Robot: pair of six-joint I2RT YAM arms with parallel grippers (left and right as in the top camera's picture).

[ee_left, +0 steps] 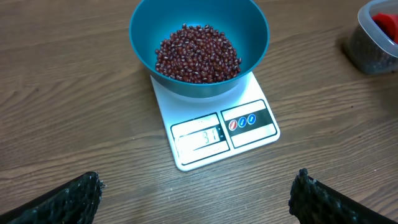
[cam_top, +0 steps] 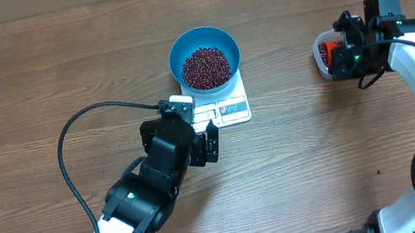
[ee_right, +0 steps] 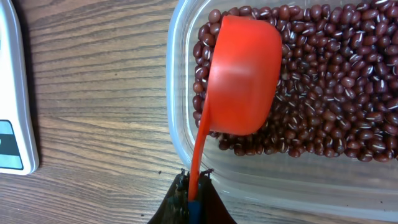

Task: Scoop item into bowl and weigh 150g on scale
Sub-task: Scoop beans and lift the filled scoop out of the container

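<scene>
Two arms; one at work
We find the blue bowl [cam_top: 201,39] of red beans [cam_top: 206,67] set back on the white scale [cam_top: 228,109], display [ee_left: 200,137] left readable; left gripper [ee_left: 198,186] hangs open, empty, near it; right gripper [ee_right: 189,198] clenches the handle of the red scoop [ee_right: 242,74], its cup over beans in the clear tub [ee_right: 179,130].

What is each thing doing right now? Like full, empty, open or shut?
scale: switched on, digits readable.
blue bowl: sitting on the scale, partly full of beans.
clear tub: open, beans inside.
red scoop: in the tub, held by handle.
left gripper: open, empty.
right gripper: shut on the red scoop.
</scene>
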